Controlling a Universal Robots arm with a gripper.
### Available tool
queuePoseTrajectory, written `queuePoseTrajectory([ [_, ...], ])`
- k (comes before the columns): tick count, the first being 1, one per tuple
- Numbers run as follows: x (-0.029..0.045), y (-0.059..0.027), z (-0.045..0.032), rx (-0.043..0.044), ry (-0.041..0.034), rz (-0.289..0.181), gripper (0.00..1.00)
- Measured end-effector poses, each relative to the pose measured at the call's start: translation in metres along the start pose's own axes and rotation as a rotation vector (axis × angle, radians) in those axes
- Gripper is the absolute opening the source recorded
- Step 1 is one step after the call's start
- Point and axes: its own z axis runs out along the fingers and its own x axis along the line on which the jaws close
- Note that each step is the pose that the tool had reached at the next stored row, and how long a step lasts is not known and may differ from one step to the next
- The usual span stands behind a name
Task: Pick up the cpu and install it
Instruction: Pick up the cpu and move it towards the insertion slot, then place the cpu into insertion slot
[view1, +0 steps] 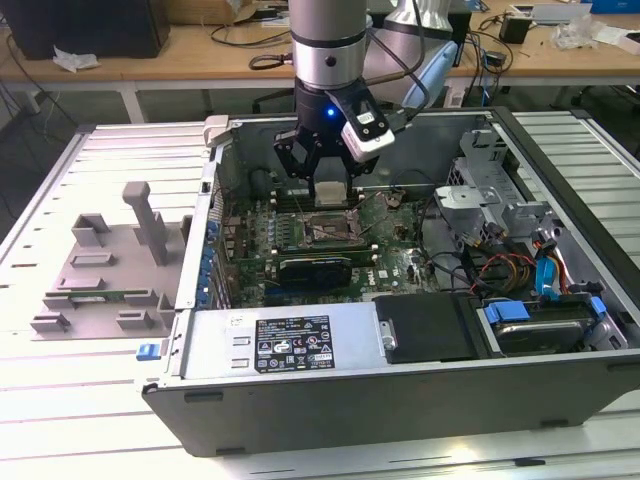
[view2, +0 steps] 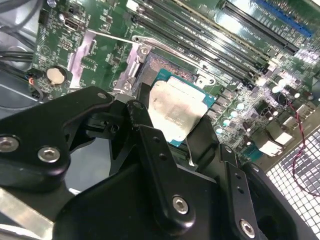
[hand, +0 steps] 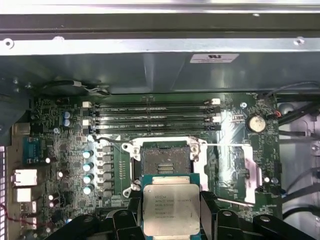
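Note:
My gripper (view1: 330, 192) hangs inside the open computer case (view1: 300, 400), shut on the cpu (view1: 331, 189). In both wrist views the cpu (hand: 171, 207) (view2: 175, 110) is a flat silvery square with a green rim, pinched at two opposite edges by the black fingers (hand: 207, 206) (view2: 145, 127). It is held just above and slightly to one side of the motherboard's square socket (hand: 164, 159) (view1: 322, 229). The socket lies bare, its metal load plate (hand: 234, 171) swung open beside it.
Empty memory slots (hand: 155, 115) run along the board behind the socket. A drive cage (view1: 495, 190) and coloured cables (view1: 520, 270) fill the case at the exterior view's right. A grey moulded fixture (view1: 110, 270) lies on the table at the exterior view's left.

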Motion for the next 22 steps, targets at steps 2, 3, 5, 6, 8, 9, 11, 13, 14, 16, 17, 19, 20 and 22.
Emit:
queuePoseTrajectory([
  [2, 0.0017, 0.0011, 0.0033, 0.0001, 0.0001, 0.000, 0.55],
  [3, 0.0018, 0.0012, 0.0038, 0.0003, 0.0001, 0.000, 0.55],
  [5, 0.0018, 0.0011, 0.0039, 0.0005, 0.0002, 0.000, 0.55],
  [6, 0.0018, 0.0012, 0.0039, 0.0005, 0.0001, 0.000, 0.55],
  [8, 0.0018, 0.0012, 0.0039, 0.0005, 0.0001, -0.001, 0.55],
  [9, 0.0018, 0.0012, 0.0039, 0.0005, 0.0001, -0.001, 0.55],
  [11, 0.0018, 0.0011, 0.0039, 0.0005, 0.0001, -0.001, 0.55],
  [13, 0.0018, 0.0012, 0.0039, 0.0004, 0.0001, -0.001, 0.55],
  [14, 0.0019, 0.0012, 0.0039, 0.0004, 0.0001, -0.001, 0.55],
  [16, 0.0020, 0.0012, 0.0039, 0.0004, 0.0001, -0.001, 0.55],
  [17, 0.0021, 0.0012, 0.0039, 0.0004, 0.0001, -0.001, 0.55],
  [19, 0.0021, 0.0012, 0.0039, 0.0003, 0.0000, 0.003, 0.55],
  [20, 0.0021, 0.0011, 0.0039, 0.0005, -0.0003, 0.007, 0.55],
  [22, 0.0022, 0.0011, 0.0039, 0.0015, -0.0014, 0.033, 0.55],
])
